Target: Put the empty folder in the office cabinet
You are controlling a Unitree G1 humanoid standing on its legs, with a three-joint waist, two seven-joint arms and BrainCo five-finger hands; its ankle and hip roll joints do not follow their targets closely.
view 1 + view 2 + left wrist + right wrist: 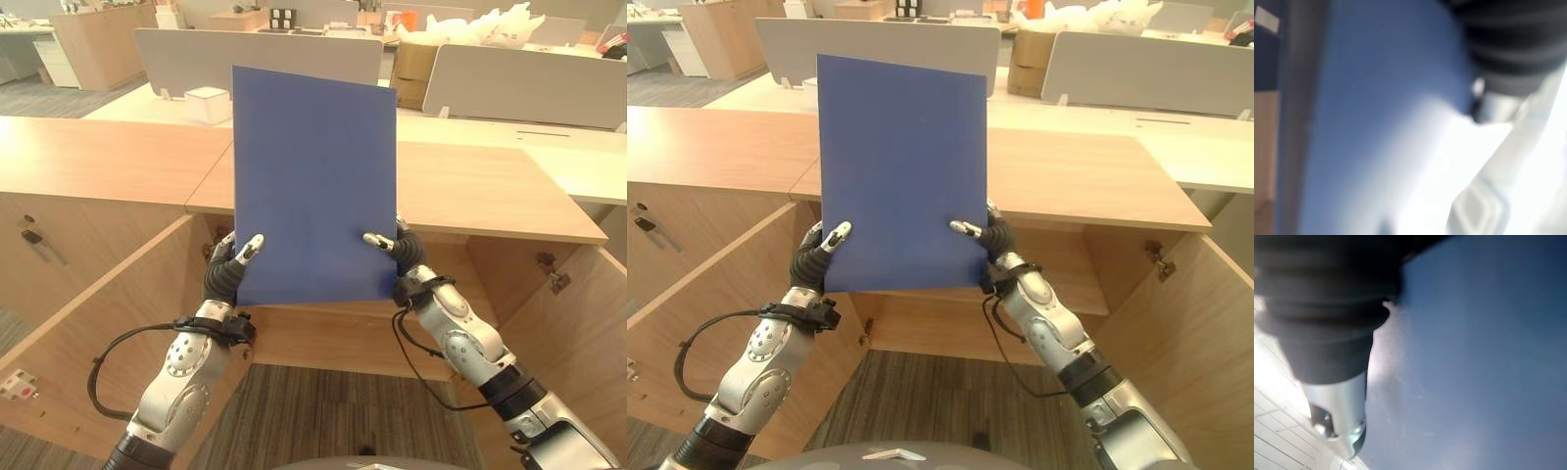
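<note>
Blue folder (313, 186) upright, pinched by left robot hand (227, 266), right robot hand (400, 251) open at its edge, above open cabinet (323, 333).

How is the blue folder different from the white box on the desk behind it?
The blue folder is flat, thin and dark blue; the white box is small, blocky and white. The folder is held upright in the air, pinched at its lower left corner by the left hand, with the right hand open at its edge; the box rests on the desk, untouched.
</note>
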